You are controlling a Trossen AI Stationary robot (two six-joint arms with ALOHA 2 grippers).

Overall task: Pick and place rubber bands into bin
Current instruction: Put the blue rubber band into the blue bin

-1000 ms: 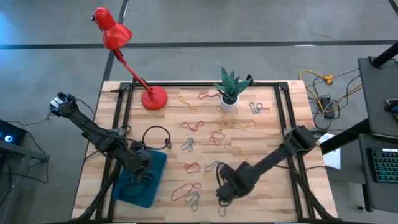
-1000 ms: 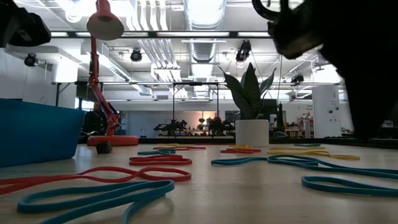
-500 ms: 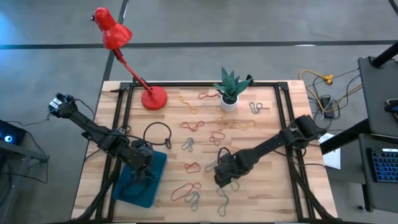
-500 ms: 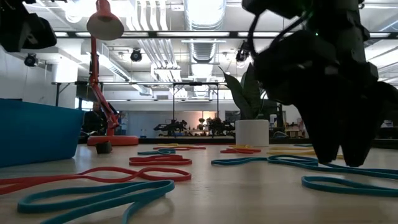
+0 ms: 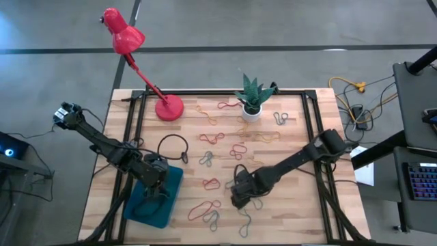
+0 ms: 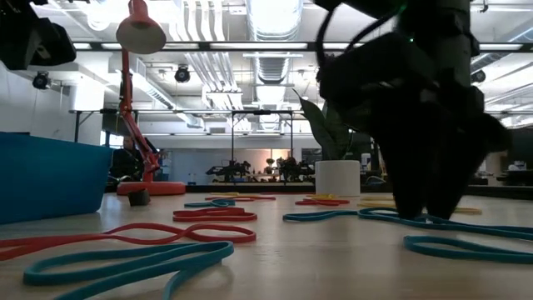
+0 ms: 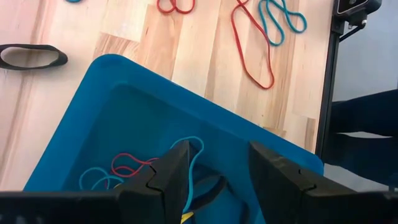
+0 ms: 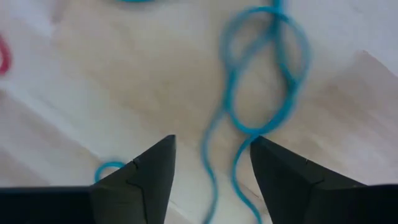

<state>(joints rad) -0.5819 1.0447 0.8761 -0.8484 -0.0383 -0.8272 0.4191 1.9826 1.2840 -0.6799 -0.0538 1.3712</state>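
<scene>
The left gripper (image 5: 156, 186) hung over the teal bin (image 5: 171, 179), jaws spread, several rubber bands (image 7: 134, 168) inside. Right of it, the right gripper (image 5: 239, 198) stood low, jaws spread astride a blue rubber band (image 8: 261, 81) on the bench (image 5: 293, 205).

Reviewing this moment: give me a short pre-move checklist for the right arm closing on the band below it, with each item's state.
1. Right gripper open, fingers apart: ok.
2. Thin blue rubber band lies between the fingers on the wooden table: ok.
3. Fingertips low enough, at the table surface in the low view: ok.
4. Only one band inside the fingers' span: ok in the right wrist view.
5. Shallow teal-blue bin reachable, not blocked: not ok, left gripper hangs over it, open.
6. Bin already holds bands, room left: ok.
</scene>
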